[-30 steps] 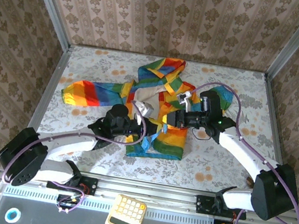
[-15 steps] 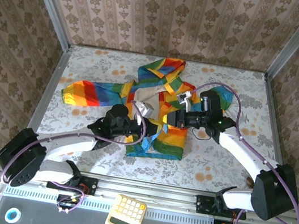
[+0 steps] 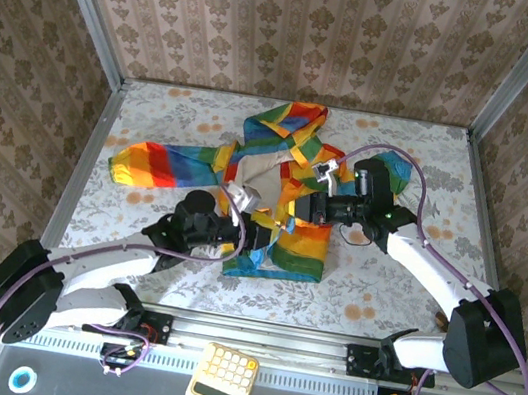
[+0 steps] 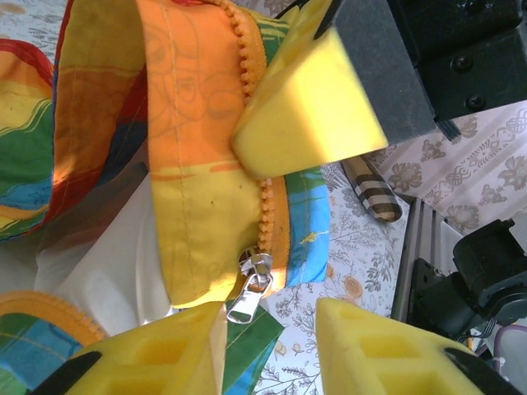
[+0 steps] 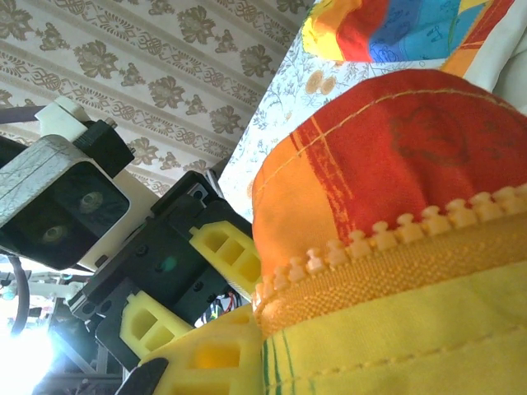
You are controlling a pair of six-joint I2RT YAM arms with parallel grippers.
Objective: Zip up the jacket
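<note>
— Where do we find the small rainbow-striped jacket (image 3: 280, 129) of thin fabric?
— We see it lying open and crumpled in the middle of the flower-patterned table (image 3: 349, 293), one sleeve stretched out to the left, beige lining showing.
— And our right gripper (image 3: 294, 209)?
— Its jaws are pressed together on the jacket's front edge, right at the orange zipper teeth (image 4: 267, 212). In the left wrist view we see one yellow foam pad (image 4: 309, 107) lying on the zipper tape.
— What of our left gripper (image 4: 270, 319)?
— We see it spread apart, holding nothing. Its two yellow pads sit either side of the small silver zipper pull (image 4: 249, 290), which hangs at the lower end of the teeth, near the blue hem.
— Do the pads touch the pull?
— We cannot tell; the nearer one looks very close to it.
</note>
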